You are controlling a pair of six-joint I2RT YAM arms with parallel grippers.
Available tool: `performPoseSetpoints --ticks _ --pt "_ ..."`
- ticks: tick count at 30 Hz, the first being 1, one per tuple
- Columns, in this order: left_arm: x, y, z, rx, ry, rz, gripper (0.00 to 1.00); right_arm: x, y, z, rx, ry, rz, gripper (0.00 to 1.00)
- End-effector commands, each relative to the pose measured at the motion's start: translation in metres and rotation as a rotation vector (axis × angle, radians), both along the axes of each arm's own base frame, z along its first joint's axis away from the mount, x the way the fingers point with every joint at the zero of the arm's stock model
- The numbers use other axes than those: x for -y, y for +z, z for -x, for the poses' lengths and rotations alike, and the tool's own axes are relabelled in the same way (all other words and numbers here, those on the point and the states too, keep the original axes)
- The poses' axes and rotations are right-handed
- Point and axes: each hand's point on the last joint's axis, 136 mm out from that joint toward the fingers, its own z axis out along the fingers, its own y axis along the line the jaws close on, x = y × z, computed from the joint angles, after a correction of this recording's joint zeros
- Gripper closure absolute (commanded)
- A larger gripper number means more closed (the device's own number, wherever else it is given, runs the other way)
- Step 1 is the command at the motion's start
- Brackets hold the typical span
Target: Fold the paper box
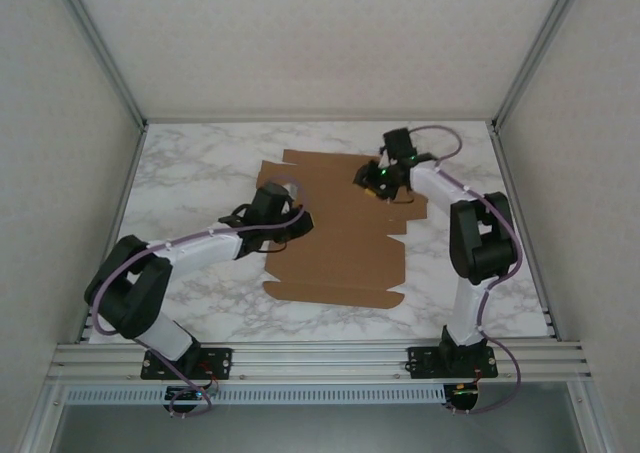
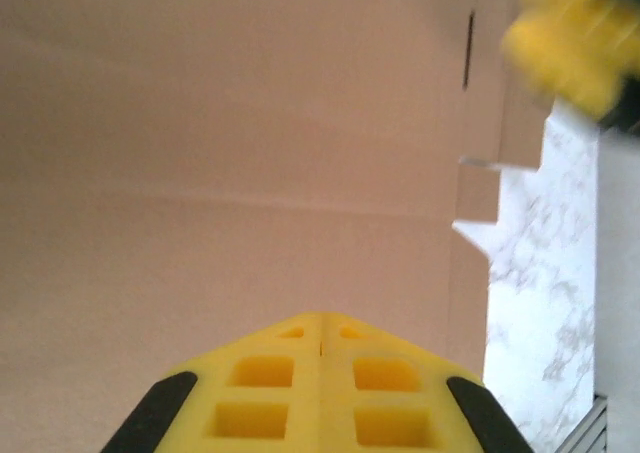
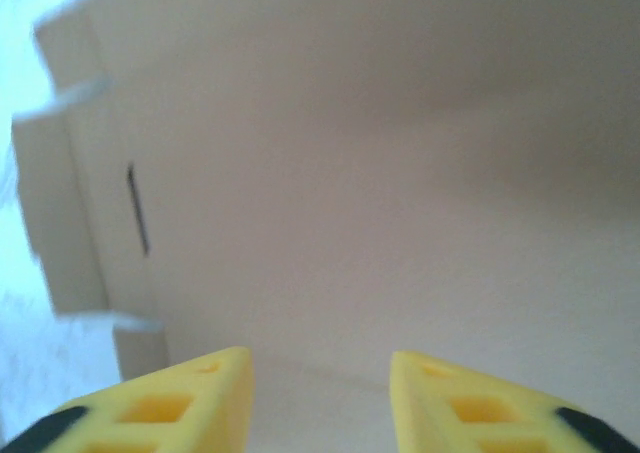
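One paper box (image 1: 345,243): flat brown blank, creased, seemingly unfolded.

The paper box (image 1: 345,243) lies flat, unfolded, brown, mid-worktop (image 1: 200,303), long flap at 6 o'clock, notched tabs at 3 o'clock

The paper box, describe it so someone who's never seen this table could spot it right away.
Find the white marbled table. Lying across its middle is the paper box, an unfolded cardboard sheet with flaps and tabs. It is the only brown thing there.
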Motion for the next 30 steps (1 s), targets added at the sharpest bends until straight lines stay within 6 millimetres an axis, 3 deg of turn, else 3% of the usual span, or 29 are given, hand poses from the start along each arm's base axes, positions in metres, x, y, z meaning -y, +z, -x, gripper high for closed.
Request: performPoseSetpoints --ticks 1,4,9,16,21,25,30 --pt "-0.001 -0.034 0.014 -0.118 0.0 -0.044 1.0 0.037 -0.029 0.009 -0.096 0.047 0.275 0.68" --pt "-0.012 -0.055 0.019 -0.188 0.034 -0.075 1.0 0.052 -0.044 0.007 -0.115 0.035 0.351 0.78" --pt "-0.03 -0.075 0.011 -0.249 0.085 -0.142 1.0 0.066 -0.068 0.021 -0.168 0.03 0.407 0.82" --pt "-0.048 -0.099 -0.017 -0.311 0.149 -0.174 1.0 0.079 -0.079 0.058 -0.223 0.029 0.451 0.84" --pt "-0.063 -0.101 -0.053 -0.284 0.199 -0.234 1.0 0.084 -0.095 0.094 -0.28 0.043 0.44 0.84" --pt "-0.07 -0.095 -0.081 -0.242 0.21 -0.292 1.0 0.065 -0.097 0.122 -0.299 0.096 0.408 0.84" --pt "-0.065 -0.107 -0.106 -0.238 0.189 -0.319 1.0 0.003 -0.087 0.157 -0.288 0.236 0.326 0.8"
